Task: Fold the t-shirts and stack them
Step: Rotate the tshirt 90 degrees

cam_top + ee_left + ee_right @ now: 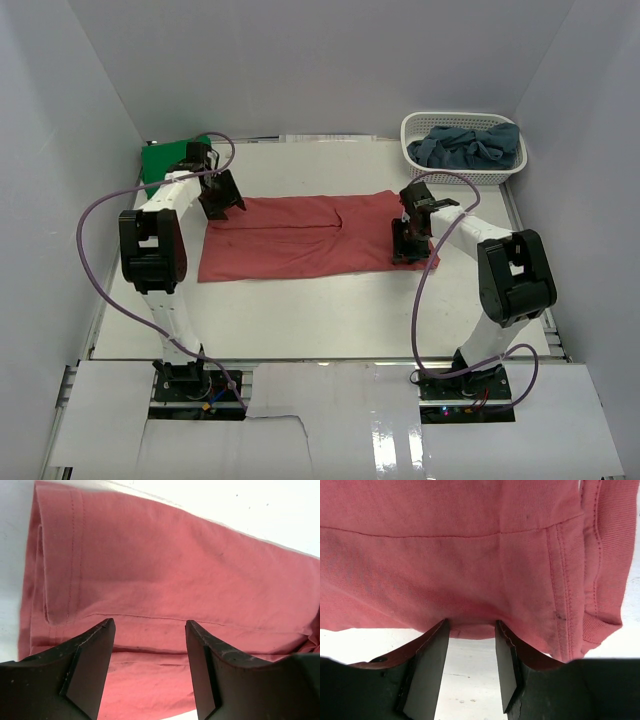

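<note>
Salmon-red cloth lies as a long folded band across the middle of the desk; this salmon-red t-shirt (300, 240) appears to be the one in work. Nearest, the right hand (412, 243) sits at the band's right end. Its fingers are apart with an edge of the cloth just between their tips, and nothing looks pinched. Further back, the left hand (222, 195) hovers over the band's far left corner, also spread open, above a folded-in sleeve.

The next fold is probably end over end. It would go best if each hand pinches all layers together, lifts only a little, and carries across evenly so the edges line up.

At the far left corner lies the green t-shirt (165, 160). At the far right corner the white basket (455, 116) holds the grey-blue t-shirts (470, 145). No brand, label or writing can be read.
</note>
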{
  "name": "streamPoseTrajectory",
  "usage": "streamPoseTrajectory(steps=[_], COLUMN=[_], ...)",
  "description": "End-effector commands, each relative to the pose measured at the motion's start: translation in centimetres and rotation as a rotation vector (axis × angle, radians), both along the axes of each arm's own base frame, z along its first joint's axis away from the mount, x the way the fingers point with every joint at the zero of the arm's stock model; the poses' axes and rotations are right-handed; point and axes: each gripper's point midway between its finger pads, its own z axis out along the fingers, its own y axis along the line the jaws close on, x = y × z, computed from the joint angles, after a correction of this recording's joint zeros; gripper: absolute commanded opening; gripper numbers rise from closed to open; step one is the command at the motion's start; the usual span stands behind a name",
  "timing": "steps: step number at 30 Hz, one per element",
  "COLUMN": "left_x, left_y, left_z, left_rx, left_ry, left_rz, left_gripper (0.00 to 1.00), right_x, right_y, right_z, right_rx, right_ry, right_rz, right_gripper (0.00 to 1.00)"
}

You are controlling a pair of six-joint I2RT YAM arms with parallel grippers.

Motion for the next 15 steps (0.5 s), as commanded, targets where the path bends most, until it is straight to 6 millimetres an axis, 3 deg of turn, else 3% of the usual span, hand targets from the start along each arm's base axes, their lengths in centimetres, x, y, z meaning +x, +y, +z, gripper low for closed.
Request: streamPoseTrajectory(steps=[1,4,6,7,15], left_x=[0.8,1.6,2.2,2.2,2.4], left_y=[0.0,0.9,1.9,2.1,2.9], left_z=[2.6,2.8,1.8,0.1,-3.0], left_rx=[0.005,0.066,0.118,0.128,0.168], left_ry=[-0.07,-0.108,-0.094,-0.055,0.001], left_rz=[0.004,0.024,0.041,0.045,0.087], left_gripper=[0.69,0.7,0.7,0.7,0.69], right_x=[1.7,1.9,2.1,2.2,2.6], right_y=[0.5,0.3,0.3,0.3,-0.2], right_z=[0.9,0.3,-0.3,-0.4,-1.2], right_rx=[0.024,0.019,0.015,0.012,0.002], right_ry=[-0.048,-0.037,-0.024,-0.025,-0.012], right_rz=[-0.004,-0.008,-0.007,-0.009,-0.022], right_gripper=[0.48,0.48,0.48,0.47,0.48])
